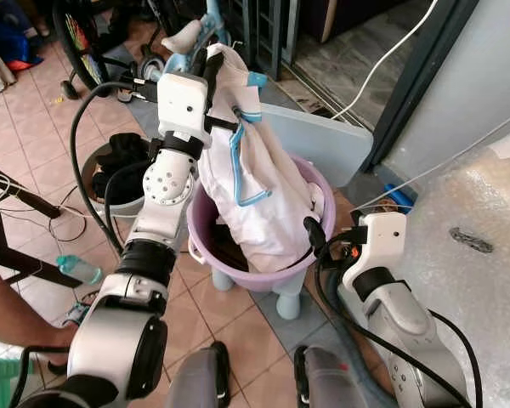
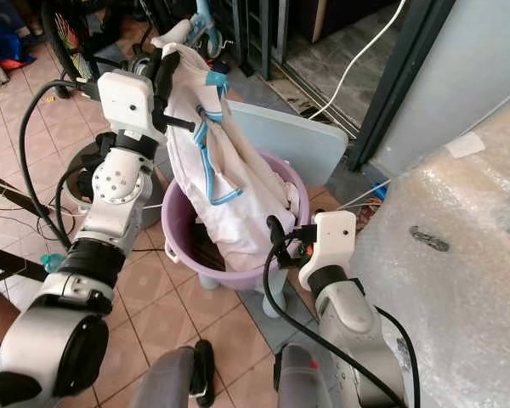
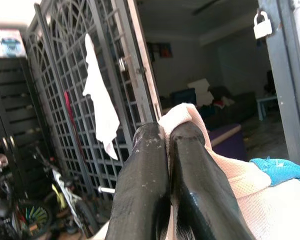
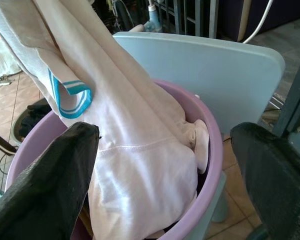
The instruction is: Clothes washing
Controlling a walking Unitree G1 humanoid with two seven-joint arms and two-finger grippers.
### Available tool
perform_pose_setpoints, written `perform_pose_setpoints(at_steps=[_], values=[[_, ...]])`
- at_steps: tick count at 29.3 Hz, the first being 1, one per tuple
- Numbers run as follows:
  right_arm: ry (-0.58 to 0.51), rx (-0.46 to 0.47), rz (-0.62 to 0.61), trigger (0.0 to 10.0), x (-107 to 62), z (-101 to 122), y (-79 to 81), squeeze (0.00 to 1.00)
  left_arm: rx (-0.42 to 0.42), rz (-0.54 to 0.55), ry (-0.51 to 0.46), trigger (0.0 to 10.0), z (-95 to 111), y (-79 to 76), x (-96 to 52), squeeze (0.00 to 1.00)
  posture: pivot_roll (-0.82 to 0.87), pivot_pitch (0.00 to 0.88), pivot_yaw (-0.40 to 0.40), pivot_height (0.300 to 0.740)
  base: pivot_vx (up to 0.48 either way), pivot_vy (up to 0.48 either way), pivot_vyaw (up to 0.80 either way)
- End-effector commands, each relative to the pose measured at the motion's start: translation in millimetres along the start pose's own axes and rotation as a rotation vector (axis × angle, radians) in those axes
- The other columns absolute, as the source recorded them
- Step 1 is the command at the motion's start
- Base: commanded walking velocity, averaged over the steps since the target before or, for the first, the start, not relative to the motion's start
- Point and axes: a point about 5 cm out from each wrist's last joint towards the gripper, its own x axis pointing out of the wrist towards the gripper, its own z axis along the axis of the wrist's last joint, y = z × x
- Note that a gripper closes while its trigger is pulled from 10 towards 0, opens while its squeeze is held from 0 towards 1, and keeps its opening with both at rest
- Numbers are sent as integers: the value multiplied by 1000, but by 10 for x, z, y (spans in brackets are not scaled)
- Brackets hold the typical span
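A white shirt with blue trim hangs from my raised left gripper, which is shut on its top edge; in the left wrist view the two black fingers pinch the pale cloth. The shirt's lower part still rests in a purple basin holding other dark laundry. My right gripper is at the basin's near right rim, open, with its fingers spread either side of the rim.
The basin stands on a pale blue plastic stool. A grey bucket sits to the left, bicycles behind, a bubble-wrapped surface to the right. A plastic bottle and a person's leg are at lower left.
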Motion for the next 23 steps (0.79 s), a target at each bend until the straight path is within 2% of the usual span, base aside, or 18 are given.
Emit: perform_pose_setpoints(at_steps=[1,5,7,8,9,10,11,12,13,15,18,20,23], values=[[-5,-6,-51,10000,20,-58,-76,0,18,-19,-61,0,223,37,-65,0,-96,46,107,740,0,0,0],[-3,-27,-106,10000,33,-90,-158,0,27,-51,-66,0,346,27,-181,0,-87,39,107,740,0,0,0],[-9,-25,-124,10000,49,-102,-188,0,42,-62,-21,0,278,34,-319,0,-79,34,108,740,0,0,-800],[-13,-21,-128,10000,58,-105,-196,0,33,-50,43,0,173,53,-424,0,-76,27,105,740,0,0,-800],[-13,-21,-128,10000,58,-105,-196,0,33,-50,43,0,173,53,-424,0,-76,27,105,740,0,0,-800],[-17,-19,-132,10000,70,-111,-206,0,15,-31,112,0,75,71,-536,0,-80,22,102,740,0,0,-800],[-20,-21,-134,10000,78,-114,-200,0,-18,-14,269,0,-160,61,-748,0,-79,18,100,740,0,0,-800],[-26,-22,-135,10000,90,-118,-197,0,-43,-3,384,0,-298,47,-913,0,-81,15,97,740,0,0,-800],[-33,-26,-129,10000,105,-120,-176,0,-135,43,518,0,-457,15,-1169,0,-87,16,94,740,0,0,-800],[-38,-34,-124,10000,115,-117,-168,0,-162,42,548,0,-474,-41,-1254,0,-90,14,89,740,0,0,-800],[-42,-38,-126,10000,115,-116,-175,0,-162,23,553,0,-451,-89,-1274,0,-90,14,88,740,0,0,-800],[-47,-39,-135,10000,84,-127,-204,0,-164,12,623,0,-516,-151,-1361,0,-95,10,86,740,0,0,-800],[-44,-42,-159,10000,59,-148,-231,0,-177,7,648,0,-515,-180,-1378,0,-99,12,85,740,0,0,-800]])
